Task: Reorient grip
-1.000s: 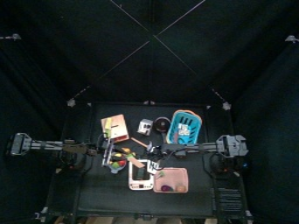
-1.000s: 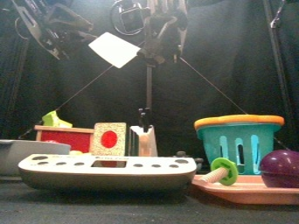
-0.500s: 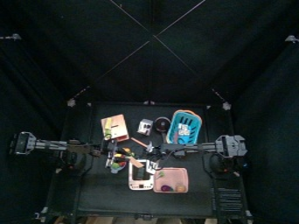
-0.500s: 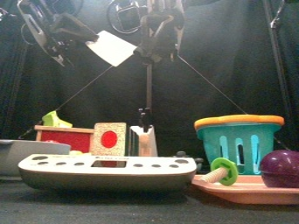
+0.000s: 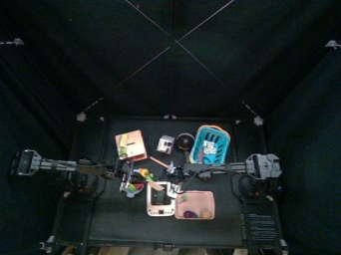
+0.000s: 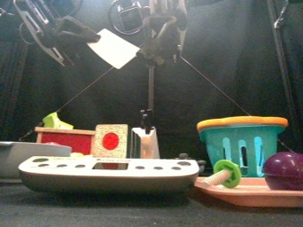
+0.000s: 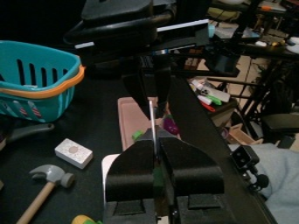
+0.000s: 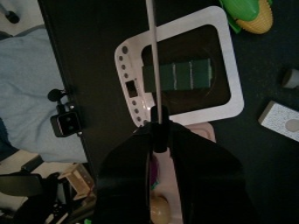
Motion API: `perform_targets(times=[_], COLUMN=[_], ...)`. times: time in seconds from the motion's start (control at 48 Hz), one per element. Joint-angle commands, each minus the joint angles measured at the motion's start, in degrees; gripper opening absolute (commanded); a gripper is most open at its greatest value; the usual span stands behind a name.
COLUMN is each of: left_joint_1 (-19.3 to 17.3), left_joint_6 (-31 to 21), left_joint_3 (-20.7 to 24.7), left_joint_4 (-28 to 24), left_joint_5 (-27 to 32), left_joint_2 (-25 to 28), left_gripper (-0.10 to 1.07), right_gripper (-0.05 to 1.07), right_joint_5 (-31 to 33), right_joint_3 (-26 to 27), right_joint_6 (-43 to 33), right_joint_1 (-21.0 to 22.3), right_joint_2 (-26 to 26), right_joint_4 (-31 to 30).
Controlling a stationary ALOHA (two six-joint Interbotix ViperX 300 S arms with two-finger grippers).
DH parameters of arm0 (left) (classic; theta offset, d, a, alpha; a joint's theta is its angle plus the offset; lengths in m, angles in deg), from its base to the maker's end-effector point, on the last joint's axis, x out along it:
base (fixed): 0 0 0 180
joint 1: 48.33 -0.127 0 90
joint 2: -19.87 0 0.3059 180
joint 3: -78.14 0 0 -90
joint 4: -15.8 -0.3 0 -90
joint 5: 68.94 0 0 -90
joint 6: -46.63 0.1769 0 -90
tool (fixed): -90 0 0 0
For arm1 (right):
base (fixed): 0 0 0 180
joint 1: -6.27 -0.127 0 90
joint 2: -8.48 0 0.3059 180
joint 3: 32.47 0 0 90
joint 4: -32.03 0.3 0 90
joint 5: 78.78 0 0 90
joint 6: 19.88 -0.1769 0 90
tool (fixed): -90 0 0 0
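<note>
I've got the white card (image 6: 116, 48) up in the air at eleven o'clock above the basket (image 6: 242, 138), both grippers pinched on it, right (image 6: 155, 51) and left (image 6: 73, 34), so the hold can pass across.

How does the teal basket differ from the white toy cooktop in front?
The teal basket is tall, slatted and orange-rimmed; the white toy cooktop is low, long, with a row of buttons. The basket stands right, the cooktop left and nearer. Both rest on the table.
</note>
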Motion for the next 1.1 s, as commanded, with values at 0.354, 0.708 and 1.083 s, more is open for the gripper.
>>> perform_targets(times=[0.354, 0.708, 1.083], left_joint_1=[2.5, 3.0, 3.0], left_joint_6=[0.1, 0.1, 8.3], left_joint_3=[-2.1, -1.7, 2.3], left_joint_4=[0.2, 0.7, 1.5], left_joint_5=[-0.5, -0.5, -1.4], left_joint_2=[-0.1, 1.0, 7.8], left_gripper=[0.25, 0.25, 0.25], right_gripper=[0.48, 0.48, 0.48], right_joint_5=[-16.9, -43.0, -61.8], right_joint_3=[-11.2, -26.4, -35.1], right_joint_6=[-0.4, -0.4, -0.4], right_joint_1=[0.1, -3.4, -3.9], right_joint_2=[-11.7, -18.3, -20.0], right_joint_4=[-4.3, -16.9, -25.8])
